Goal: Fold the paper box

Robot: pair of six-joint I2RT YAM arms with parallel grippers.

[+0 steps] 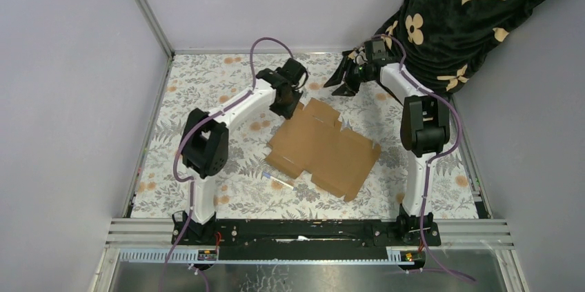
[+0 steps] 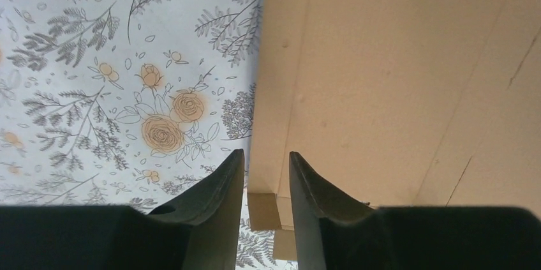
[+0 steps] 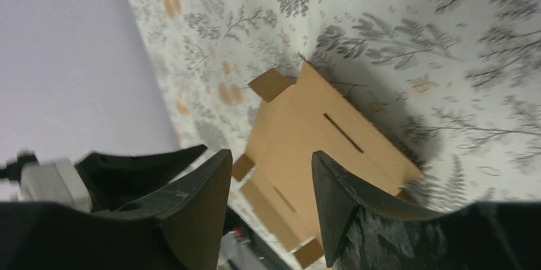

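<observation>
One paper box (image 1: 324,150), flat and unfolded, mid-table. Two grippers, both parted and empty: left gripper (image 2: 266,174) low over the sheet's far-left edge, right gripper (image 3: 271,180) raised beyond its far side. Recommended: work a finger under that edge, then lift along the crease; room on the table (image 1: 207,85) leftward, white stick (image 1: 279,180) just off the near-left corner.

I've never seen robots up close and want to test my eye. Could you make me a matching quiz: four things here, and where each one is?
1 paper box
2 white stick
3 left gripper
4 black patterned cloth

a far right corner
b over the box's far-left edge
c lying flat in the middle
d beside the box's near-left edge

Pairs: 1c, 2d, 3b, 4a
</observation>
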